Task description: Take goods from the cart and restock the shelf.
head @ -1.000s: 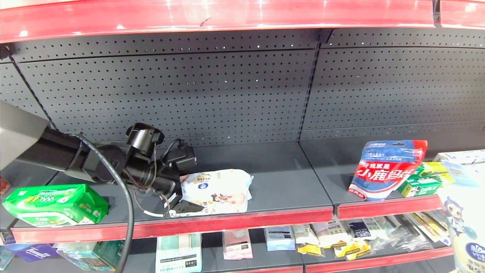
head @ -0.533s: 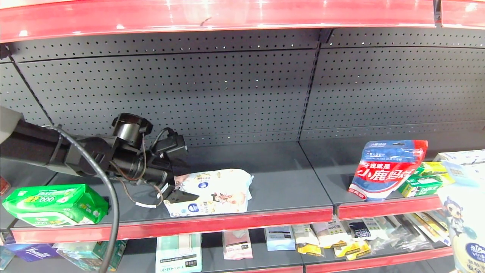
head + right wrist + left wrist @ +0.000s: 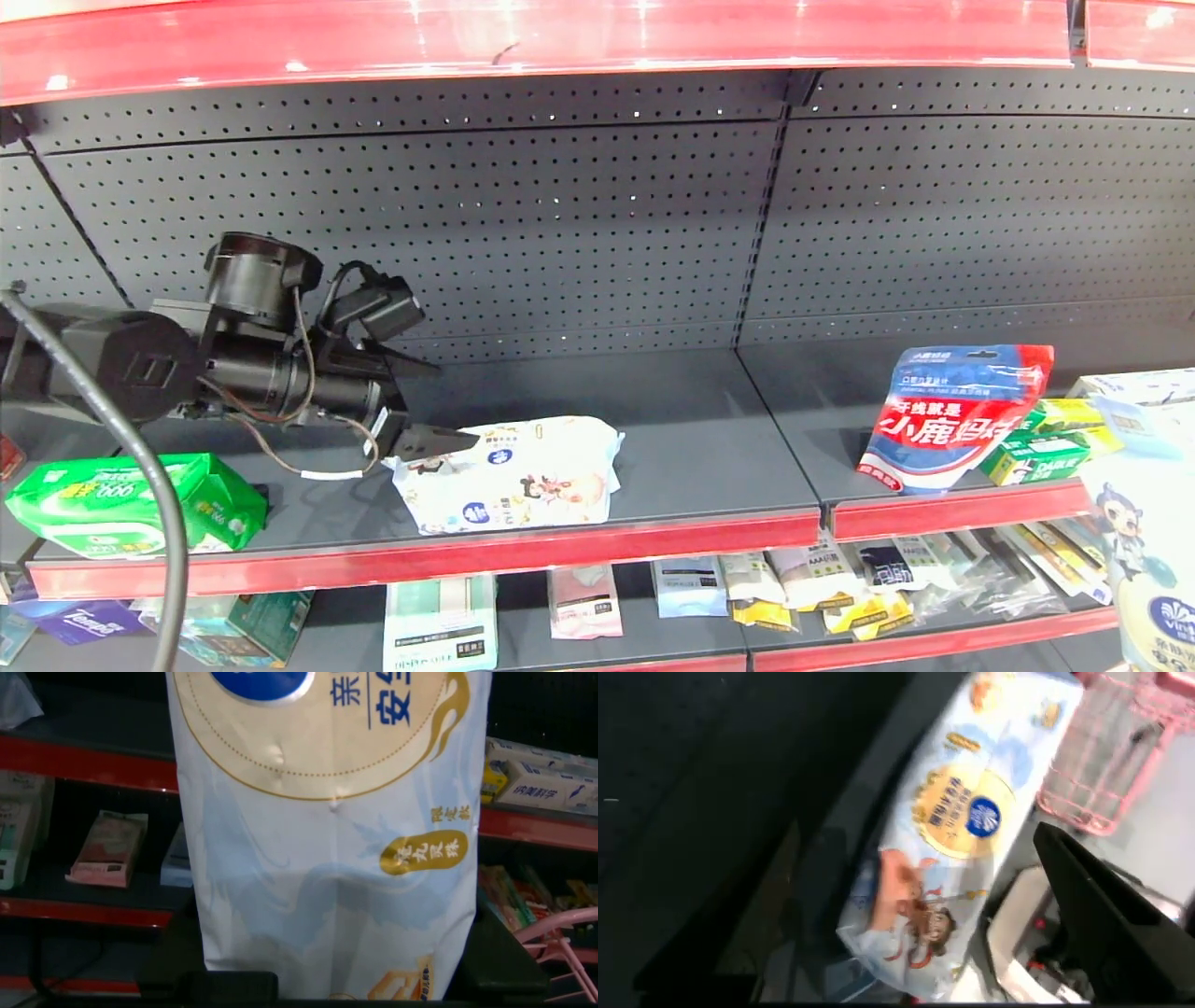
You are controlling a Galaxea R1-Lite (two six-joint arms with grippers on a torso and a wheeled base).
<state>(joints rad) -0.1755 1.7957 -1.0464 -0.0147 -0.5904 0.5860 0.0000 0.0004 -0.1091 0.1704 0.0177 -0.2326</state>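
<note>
Head view puts the white pack flat on the shelf, its near side just behind the red lip, so it looks properly set down. Your left gripper hangs at the pack's left end, jaws spread and gripping nothing. You have bare board on the right up to the red-and-blue pouch, and a green pack crowds the left. Your right gripper is clamped on a big white bag, probably next to go up.

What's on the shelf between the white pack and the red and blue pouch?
Nothing; the head view shows bare grey shelf between white pack and pouch.
</note>
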